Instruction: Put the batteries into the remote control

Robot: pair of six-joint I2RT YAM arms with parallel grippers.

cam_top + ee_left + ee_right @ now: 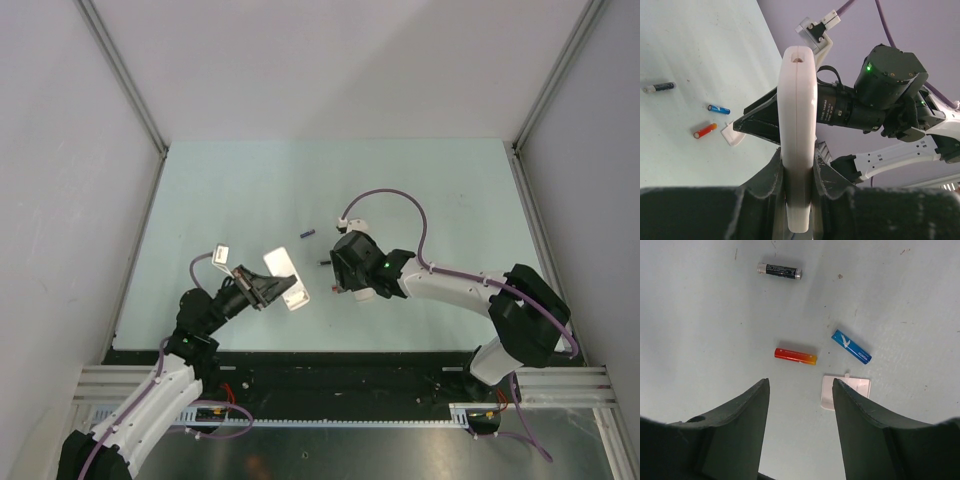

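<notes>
Three counted loose on the pale green table [700, 315] in the right wrist view, so none loaded yet, by the look of it: an orange-red slim cylindrical battery [795, 356] mid-frame, a blue slim cylindrical battery [851, 346] just beside it at 3 o'clock, a black slim cylindrical battery [780, 270] well apart at 12 o'clock. Done so far, apparently: small white rectangular plastic cover [846, 391] off, flat on the table at 4 o'clock of the orange-red one. Clenched in the left gripper [799, 170]: the flat white-edged plastic remote control [799, 115], edge-on, apparently raised off the table. Can see its compartment from above. Hovering above the orange-red battery, released and empty: the right gripper [800, 385]. Left to do: picking, seating each cell, closing up.
</notes>
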